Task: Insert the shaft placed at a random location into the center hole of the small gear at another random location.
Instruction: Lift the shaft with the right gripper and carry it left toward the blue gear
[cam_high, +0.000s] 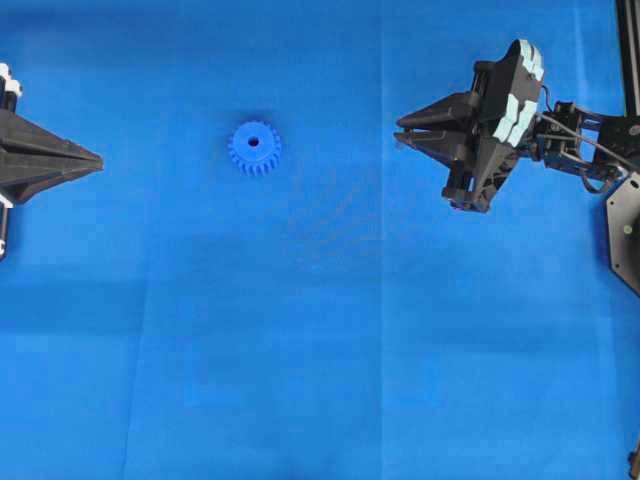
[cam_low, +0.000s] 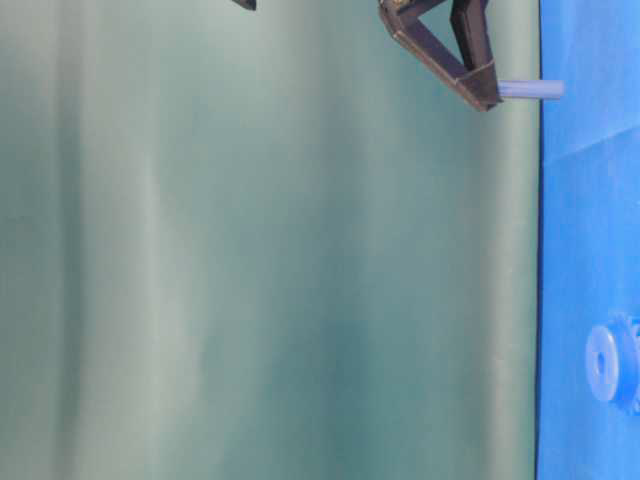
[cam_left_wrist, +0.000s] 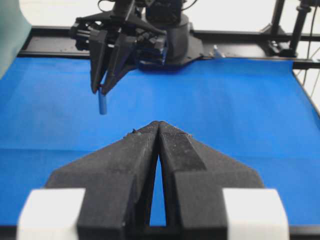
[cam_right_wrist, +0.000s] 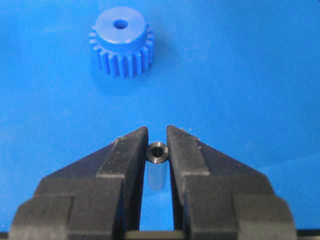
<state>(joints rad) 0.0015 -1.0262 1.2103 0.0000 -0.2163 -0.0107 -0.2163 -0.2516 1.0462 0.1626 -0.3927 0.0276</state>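
The small gear (cam_high: 254, 148) is a bright blue toothed wheel lying flat on the blue surface, left of the middle, with its center hole (cam_high: 254, 142) facing up. It also shows in the right wrist view (cam_right_wrist: 120, 42), ahead of the jaws, with the hole (cam_right_wrist: 120, 23) open. My right gripper (cam_high: 398, 130) hovers to the gear's right, shut on the shaft (cam_right_wrist: 158, 152), a small blue plastic pin hanging down from the fingertips (cam_left_wrist: 103, 104) above the surface. My left gripper (cam_high: 100, 160) is shut and empty at the left edge, well apart from the gear.
The black frame rail (cam_left_wrist: 240, 37) and the right arm's base (cam_left_wrist: 175, 40) stand at the table's far end in the left wrist view. A green curtain (cam_low: 250, 250) fills most of the table-level view. The gear shows there too (cam_low: 610, 362).
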